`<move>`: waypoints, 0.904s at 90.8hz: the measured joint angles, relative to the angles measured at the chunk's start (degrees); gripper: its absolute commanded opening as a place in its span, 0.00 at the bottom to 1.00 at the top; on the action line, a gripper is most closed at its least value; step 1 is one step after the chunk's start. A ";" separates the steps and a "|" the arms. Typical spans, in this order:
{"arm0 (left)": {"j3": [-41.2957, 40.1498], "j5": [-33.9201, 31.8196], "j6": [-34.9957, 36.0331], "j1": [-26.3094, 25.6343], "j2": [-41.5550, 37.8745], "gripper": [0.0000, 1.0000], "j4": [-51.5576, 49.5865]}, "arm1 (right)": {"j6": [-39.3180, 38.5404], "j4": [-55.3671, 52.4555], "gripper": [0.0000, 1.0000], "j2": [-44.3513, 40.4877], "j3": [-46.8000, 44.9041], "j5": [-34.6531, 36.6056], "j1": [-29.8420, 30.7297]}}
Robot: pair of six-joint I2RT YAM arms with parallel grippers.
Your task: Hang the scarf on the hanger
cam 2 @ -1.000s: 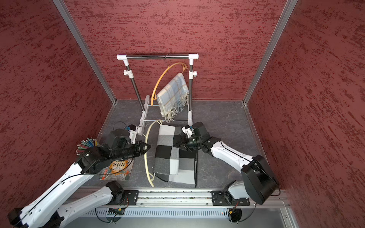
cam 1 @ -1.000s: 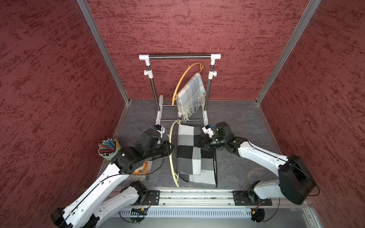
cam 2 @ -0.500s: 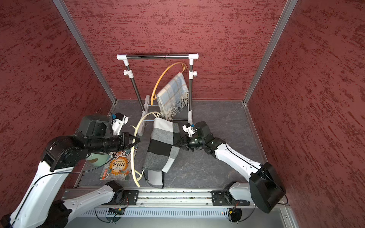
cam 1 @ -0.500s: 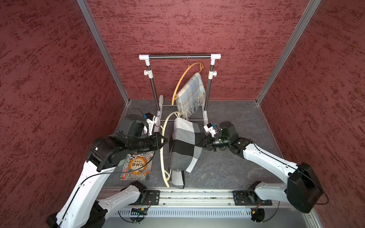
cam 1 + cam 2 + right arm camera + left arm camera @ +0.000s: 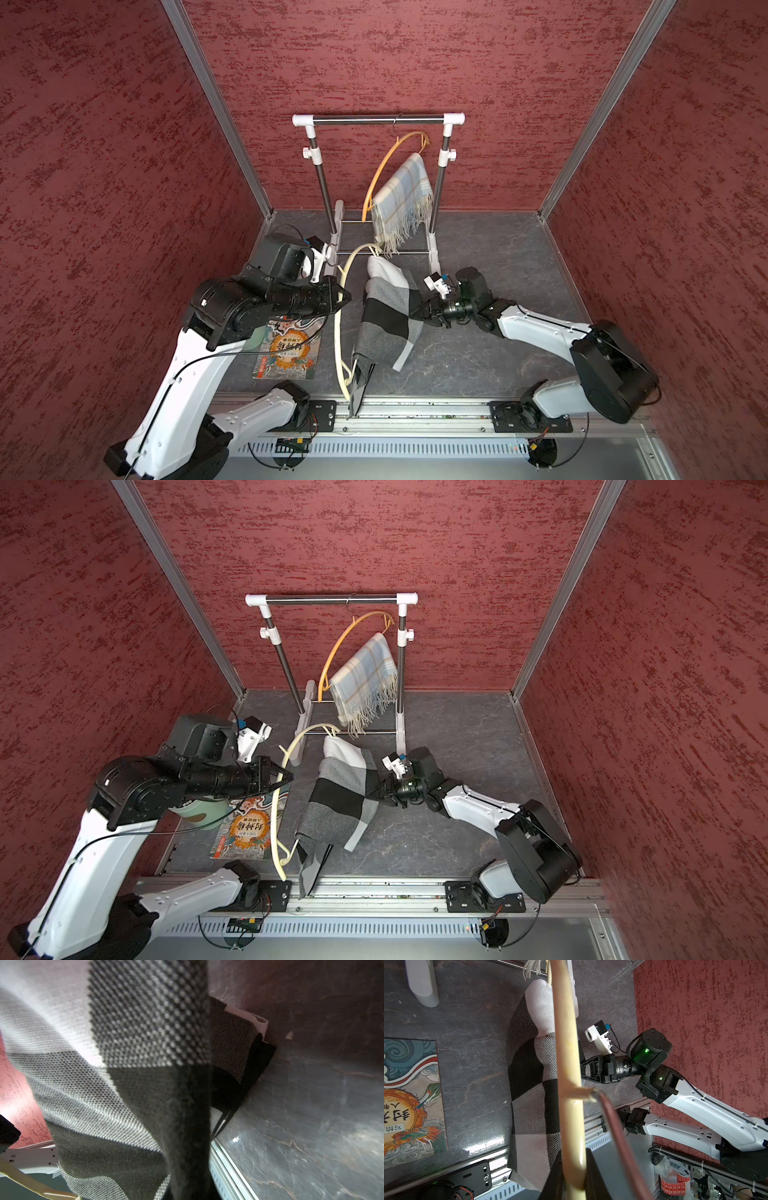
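Left gripper (image 5: 345,297) clamps the arc of a cream hanger (image 5: 336,340) held aloft, while right gripper (image 5: 413,312) pinches the edge of the checked scarf (image 5: 386,318), which drapes beside the hanger with its tail over the front rail (image 5: 415,409). The step looks best done by drawing the cloth evenly across the bar, both grips firm, so neither side outweighs the other and slides off.
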 measured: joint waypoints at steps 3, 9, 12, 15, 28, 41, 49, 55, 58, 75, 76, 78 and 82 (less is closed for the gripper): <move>-0.02 -0.17 0.11 0.00 -0.11 0.00 0.04 | 0.13 0.81 0.00 0.57 -0.46 -0.33 0.00; -0.74 -0.48 0.44 0.00 -0.79 0.00 0.68 | 0.44 2.71 0.00 1.44 -1.60 -0.96 0.00; -1.36 -0.57 0.63 0.00 -1.29 0.00 1.05 | 0.70 3.63 0.00 1.70 -2.27 -1.18 -0.02; -2.16 -0.68 0.87 0.00 -1.97 0.00 1.49 | 1.09 4.59 0.00 1.88 -3.04 -1.38 -0.02; -5.42 -0.94 1.42 0.00 -4.44 0.00 3.82 | 3.52 8.41 0.00 1.99 -5.95 -2.45 -0.04; -7.45 -1.38 2.19 0.00 -5.86 0.00 5.79 | 5.88 10.29 0.00 0.68 -7.82 -3.48 -0.24; -8.07 -1.95 2.75 0.00 -6.56 0.00 6.91 | 6.84 9.57 0.00 -2.86 -8.63 -3.74 -0.46; -8.09 -2.34 3.02 0.00 -7.10 0.00 7.78 | 7.30 8.57 0.00 -5.92 -8.72 -3.74 -0.61; -8.09 -2.45 3.26 0.00 -7.45 0.00 8.20 | 7.52 8.02 0.00 -7.50 -8.72 -3.78 -0.70; -8.09 -2.62 4.52 0.00 -8.90 0.00 10.25 | 9.57 4.63 0.00 -14.67 -8.92 -4.24 -0.90; -8.09 -2.62 4.61 0.00 -8.90 0.00 10.34 | 9.62 4.31 0.00 -15.19 -8.92 -4.33 -0.90; -8.09 -2.67 4.81 0.00 -8.92 0.00 10.54 | 9.79 3.80 0.00 -15.89 -8.92 -4.35 -0.90; -8.09 -2.78 5.07 0.00 -8.92 0.00 10.86 | 10.23 2.95 0.00 -17.44 -9.01 -4.57 -0.92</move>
